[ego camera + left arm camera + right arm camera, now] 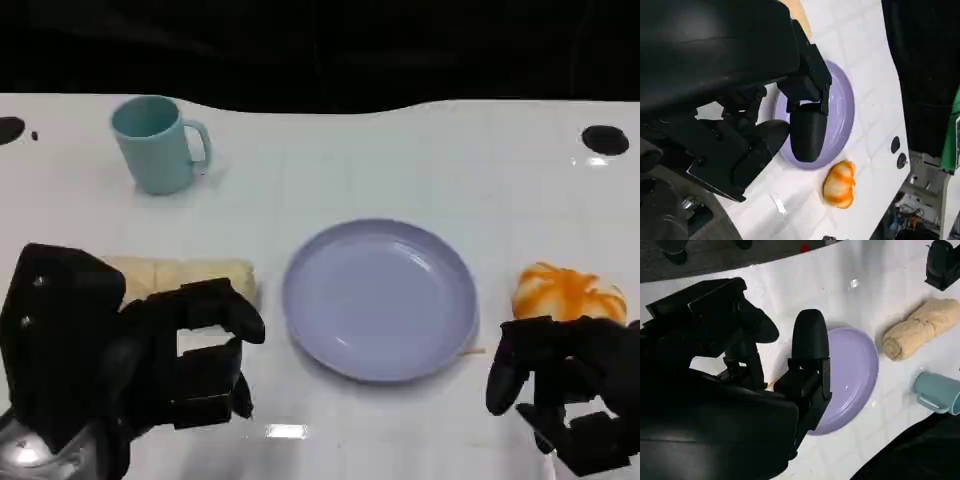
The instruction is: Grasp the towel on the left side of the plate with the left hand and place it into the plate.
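A rolled beige towel lies on the white table just left of the lavender plate, which has nothing on it. My left hand hovers at the towel's near side. Its fingers are nearly closed, and it holds nothing. The hand covers the towel's left end. My right hand sits low at the near right, apart from the plate, fingers loosely spread and holding nothing. The right wrist view has the towel beyond the plate. The left wrist view looks past the fingers at the plate.
A teal mug stands at the back left, behind the towel. An orange-and-white rounded object lies right of the plate, just beyond my right hand. A black disc sits at the far right edge.
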Controlling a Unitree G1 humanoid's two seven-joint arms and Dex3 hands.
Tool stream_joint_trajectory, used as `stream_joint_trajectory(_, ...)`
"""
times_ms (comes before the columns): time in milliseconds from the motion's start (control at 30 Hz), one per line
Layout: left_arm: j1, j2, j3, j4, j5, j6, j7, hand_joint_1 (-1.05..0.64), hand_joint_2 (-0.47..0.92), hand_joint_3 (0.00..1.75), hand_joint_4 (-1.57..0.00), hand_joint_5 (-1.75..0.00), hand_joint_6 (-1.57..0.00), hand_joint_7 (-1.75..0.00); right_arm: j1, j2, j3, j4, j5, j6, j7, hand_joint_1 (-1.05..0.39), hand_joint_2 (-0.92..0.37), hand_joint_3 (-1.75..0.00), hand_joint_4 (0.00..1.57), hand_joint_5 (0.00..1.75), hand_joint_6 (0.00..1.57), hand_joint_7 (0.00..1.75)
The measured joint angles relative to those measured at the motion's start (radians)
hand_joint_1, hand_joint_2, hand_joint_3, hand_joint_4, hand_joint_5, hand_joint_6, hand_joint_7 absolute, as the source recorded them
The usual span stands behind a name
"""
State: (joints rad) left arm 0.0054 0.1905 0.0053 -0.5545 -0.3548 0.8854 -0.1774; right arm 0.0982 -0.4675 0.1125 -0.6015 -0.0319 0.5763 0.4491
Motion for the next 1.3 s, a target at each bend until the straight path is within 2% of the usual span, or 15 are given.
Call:
stream_joint_trajectory(833, 0.000, 0.001, 0.000, 0.011, 0.007, -0.002, -0.003, -0.10, 0.45, 1.35, -0.82, -1.75, -0.76, -1.62, -0.004, 0.000, 0.013, 0.000, 0.001, -0.003, -0.003, 0.04, -0.61, -1.03, 0.71, 1.67, 0.68, 1.43)
stream_joint_trajectory(1000, 0.001, 0.006, 0.000, 0.014, 0.009, -0.024, -0.012, -0.10, 0.48, 1.32, -0.77, -1.75, -0.70, -1.60, -0.004, 0.000, 0.017, 0.000, -0.003, -0.002, -0.007, 0.03, -0.61, -1.02, 0.70, 1.68, 0.68, 1.43)
stream_joint_trajectory(1100, 0.002, 0.016, 0.001, 0.029, 0.010, -0.080, -0.033, -0.10, 0.48, 1.32, -0.70, -1.75, -0.69, -1.50, -0.004, 0.000, 0.018, 0.000, -0.004, -0.002, -0.009, 0.03, -0.61, -1.02, 0.70, 1.68, 0.68, 1.43)
stream_joint_trajectory(1133, 0.004, 0.019, 0.001, 0.033, 0.011, -0.096, -0.039, -0.09, 0.46, 1.32, -0.68, -1.70, -0.70, -1.43, -0.004, 0.000, 0.019, 0.000, -0.004, -0.002, -0.009, 0.03, -0.61, -1.02, 0.70, 1.68, 0.68, 1.43)
stream_joint_trajectory(1167, 0.006, 0.022, 0.000, 0.036, 0.015, -0.111, -0.042, -0.09, 0.45, 1.30, -0.67, -1.60, -0.71, -1.30, -0.005, 0.000, 0.019, 0.000, -0.004, -0.002, -0.010, 0.03, -0.61, -1.02, 0.69, 1.68, 0.68, 1.43)
stream_joint_trajectory(1200, 0.008, 0.026, -0.001, 0.040, 0.030, -0.137, -0.042, -0.10, 0.44, 1.28, -0.67, -1.57, -0.71, -1.25, -0.006, 0.000, 0.020, -0.001, -0.004, -0.002, -0.010, 0.03, -0.61, -1.02, 0.69, 1.68, 0.68, 1.43)
stream_joint_trajectory(1300, 0.011, 0.033, -0.006, 0.050, 0.075, -0.209, -0.041, -0.11, 0.51, 1.08, -0.61, -1.30, -0.65, -0.92, -0.011, 0.000, 0.022, -0.001, -0.005, -0.002, -0.011, 0.03, -0.61, -1.01, 0.69, 1.67, 0.68, 1.43)
